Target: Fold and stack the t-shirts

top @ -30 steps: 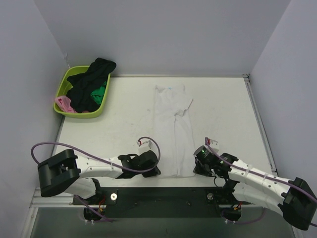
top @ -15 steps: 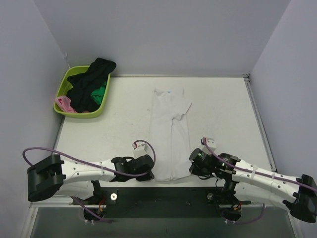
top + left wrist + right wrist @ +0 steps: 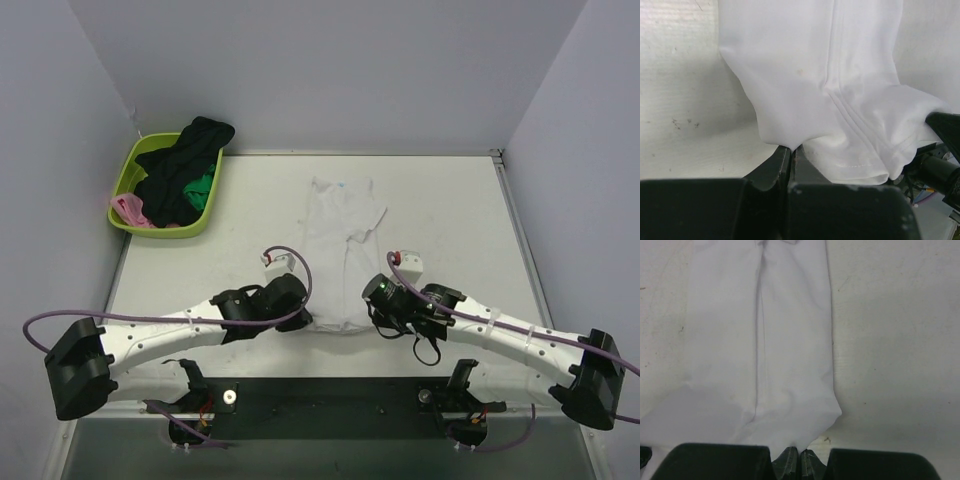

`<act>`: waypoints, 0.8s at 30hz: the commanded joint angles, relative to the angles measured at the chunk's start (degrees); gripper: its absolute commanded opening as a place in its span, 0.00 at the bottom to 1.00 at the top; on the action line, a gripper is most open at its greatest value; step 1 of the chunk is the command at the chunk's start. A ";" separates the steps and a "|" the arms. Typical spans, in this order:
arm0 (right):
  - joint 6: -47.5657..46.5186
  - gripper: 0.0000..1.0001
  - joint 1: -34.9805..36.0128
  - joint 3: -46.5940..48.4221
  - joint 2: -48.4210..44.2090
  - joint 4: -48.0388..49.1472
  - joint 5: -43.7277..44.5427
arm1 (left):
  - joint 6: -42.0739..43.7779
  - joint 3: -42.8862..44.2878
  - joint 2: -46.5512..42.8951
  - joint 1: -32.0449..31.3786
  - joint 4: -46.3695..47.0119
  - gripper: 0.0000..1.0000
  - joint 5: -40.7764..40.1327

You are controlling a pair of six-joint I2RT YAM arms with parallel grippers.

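A white t-shirt (image 3: 338, 240) lies folded lengthwise as a narrow strip on the table (image 3: 450, 230), collar at the far end. My left gripper (image 3: 303, 318) is shut on its near left hem corner. My right gripper (image 3: 370, 312) is shut on the near right corner. The near hem is lifted off the table and carried toward the collar. In the left wrist view the white t-shirt (image 3: 840, 90) bunches just above the left gripper (image 3: 791, 149). In the right wrist view the white t-shirt (image 3: 775, 355) runs away from the right gripper (image 3: 800, 454). More t-shirts, black (image 3: 180, 170), green (image 3: 203, 187) and pink (image 3: 128, 208), are piled in the basket.
A lime green plastic basket (image 3: 136, 156) stands at the far left corner of the table. Grey walls close in the far side and both flanks. A black mounting rail (image 3: 330, 395) runs along the near edge. Purple cables loop beside both arms.
Both grippers have moved away from the near edge toward the collar, carrying the hem with them. The shirt's visible length on the table has shortened.
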 commanded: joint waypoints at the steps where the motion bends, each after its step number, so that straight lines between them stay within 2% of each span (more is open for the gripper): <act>1: -4.36 0.00 -4.30 3.33 2.66 0.71 2.80 | 4.52 5.12 1.62 3.46 -0.71 0.00 0.22; 5: -7.44 0.00 -10.10 4.91 5.20 3.35 0.77 | 7.15 7.66 4.69 7.93 0.96 0.00 1.80; 8: -9.64 0.00 -11.86 7.19 7.92 4.50 0.24 | 9.00 10.39 7.85 10.74 2.54 0.00 3.12; 17: -15.70 0.00 -20.74 14.23 16.63 9.07 -5.37 | 12.25 19.01 18.92 15.41 5.00 0.00 7.78; 24: -18.78 0.00 -26.98 21.26 22.61 10.12 -9.86 | 14.10 24.98 23.76 20.16 5.01 0.00 10.68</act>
